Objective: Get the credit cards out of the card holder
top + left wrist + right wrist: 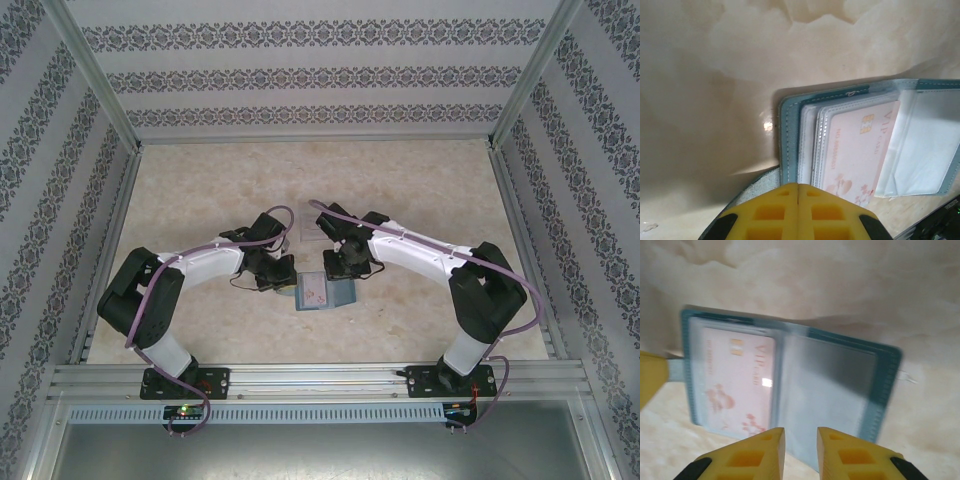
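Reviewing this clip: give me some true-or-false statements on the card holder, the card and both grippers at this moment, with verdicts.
1. The card holder lies opened flat on the table. True.
2. The card lies loose on the table beside the holder. False: it sits in a clear sleeve inside the holder.
3. The left gripper has its fingers closed together. True.
4. The right gripper is shut tight with no gap. False: a narrow gap shows between its fingers, over the holder's far part.
5. The visible card is black. False: it is pale pink, with a chip and "VIP" printed on it.
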`<state>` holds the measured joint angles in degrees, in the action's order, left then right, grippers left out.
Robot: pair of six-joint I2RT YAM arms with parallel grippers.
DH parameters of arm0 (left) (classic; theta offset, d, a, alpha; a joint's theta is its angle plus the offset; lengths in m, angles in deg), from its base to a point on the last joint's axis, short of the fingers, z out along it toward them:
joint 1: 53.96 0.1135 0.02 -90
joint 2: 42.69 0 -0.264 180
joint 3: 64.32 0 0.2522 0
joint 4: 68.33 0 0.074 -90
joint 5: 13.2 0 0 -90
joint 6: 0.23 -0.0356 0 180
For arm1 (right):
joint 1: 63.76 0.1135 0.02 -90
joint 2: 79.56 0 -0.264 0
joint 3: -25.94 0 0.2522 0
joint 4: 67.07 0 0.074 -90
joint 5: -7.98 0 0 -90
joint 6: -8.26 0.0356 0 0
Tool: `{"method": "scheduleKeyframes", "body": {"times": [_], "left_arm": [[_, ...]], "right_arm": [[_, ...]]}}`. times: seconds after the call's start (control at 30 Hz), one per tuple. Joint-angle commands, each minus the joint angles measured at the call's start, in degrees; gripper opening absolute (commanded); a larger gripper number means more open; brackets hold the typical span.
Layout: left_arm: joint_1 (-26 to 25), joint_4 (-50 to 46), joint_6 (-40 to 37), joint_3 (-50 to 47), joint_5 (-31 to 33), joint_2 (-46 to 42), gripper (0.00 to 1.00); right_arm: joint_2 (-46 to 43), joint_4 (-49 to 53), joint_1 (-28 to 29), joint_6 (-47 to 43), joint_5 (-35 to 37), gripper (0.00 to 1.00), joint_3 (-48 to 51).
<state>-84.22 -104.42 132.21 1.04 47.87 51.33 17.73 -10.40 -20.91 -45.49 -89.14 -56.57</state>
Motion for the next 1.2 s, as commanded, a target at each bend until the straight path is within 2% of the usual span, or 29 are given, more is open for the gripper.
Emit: {"method": "scheduleKeyframes", "body": {"times": [0.0,0.27,0.53,1.17], "left_arm": [[0.0,-0.3,-0.6,1.8,-2.0,-1.1,0.02],[-1.1,2.3,0.5,2.7,-4.4,0.9,0.0],[-2.2,5.2,1.8,3.4,-7.4,3.7,0.0],[-3.1,2.7,0.7,3.9,-5.6,7.6,0.0]], "right_arm": [[-0.7,-6.4,-0.9,2.8,-7.1,0.24,2.9],[0.1,-16.5,-3.0,6.5,-14.9,0.22,8.8],[1.1,-20.3,-4.5,7.1,-17.4,0.21,11.4],[4.5,-23.1,-4.8,7.1,-20.3,0.22,11.5]]}}
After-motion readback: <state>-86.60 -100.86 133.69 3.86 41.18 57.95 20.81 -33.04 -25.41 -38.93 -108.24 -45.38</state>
